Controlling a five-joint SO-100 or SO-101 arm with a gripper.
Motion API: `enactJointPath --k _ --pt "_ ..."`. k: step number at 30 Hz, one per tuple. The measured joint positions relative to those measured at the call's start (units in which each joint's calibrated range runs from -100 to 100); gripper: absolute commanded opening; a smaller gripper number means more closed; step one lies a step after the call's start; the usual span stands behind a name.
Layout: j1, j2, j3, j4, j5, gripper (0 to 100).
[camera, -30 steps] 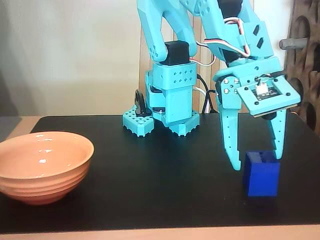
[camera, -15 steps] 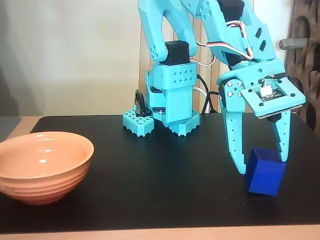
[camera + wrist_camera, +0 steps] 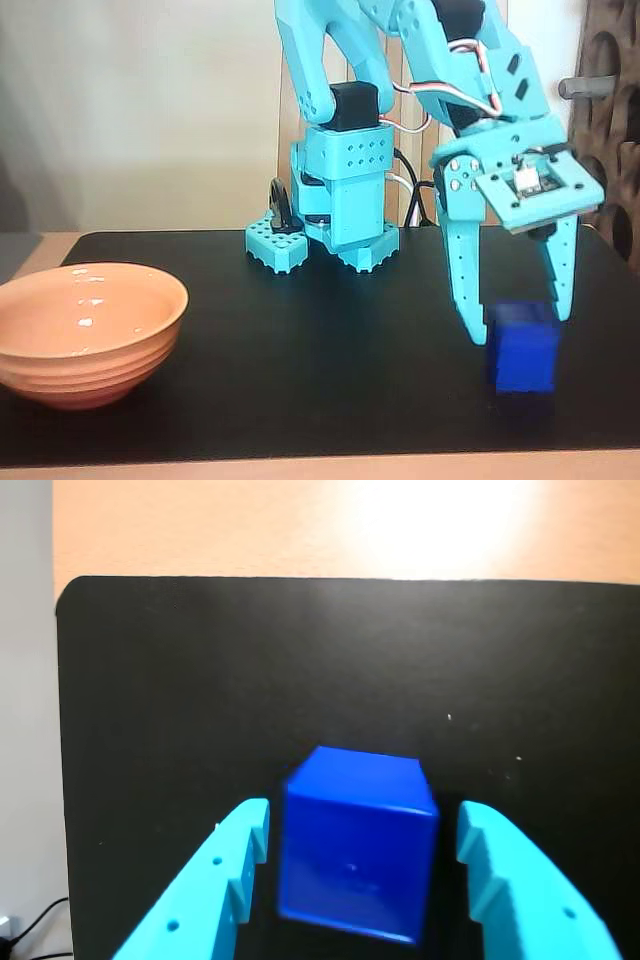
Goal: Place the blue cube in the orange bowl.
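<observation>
Deep-blue, matte, rigid-looking blue cube (image 3: pixel 523 346) in the fixed view, resting on the black table (image 3: pixel 330 350), well right of the orange bowl (image 3: pixel 88 330); turquoise gripper (image 3: pixel 520 325) spread, tips straddling it, holding nothing

Wrist view: blue cube (image 3: pixel 355 845) between both fingers (image 3: pixel 225 880), narrow gaps either side; probably light, not fragile, best pinched on opposite flat faces

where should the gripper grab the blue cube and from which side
Grip the blue cube across its two flat side faces, coming down from above. The open gripper already straddles it in the wrist view, and those faces look roughly parallel to the fingers.
</observation>
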Motion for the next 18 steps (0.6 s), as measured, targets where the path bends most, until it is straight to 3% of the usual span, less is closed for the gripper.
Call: enactJointPath --k 8,18 --pt "0.09 -9.09 2.80 5.64 0.00 22" --pt "0.09 -10.20 3.25 5.28 0.00 25"
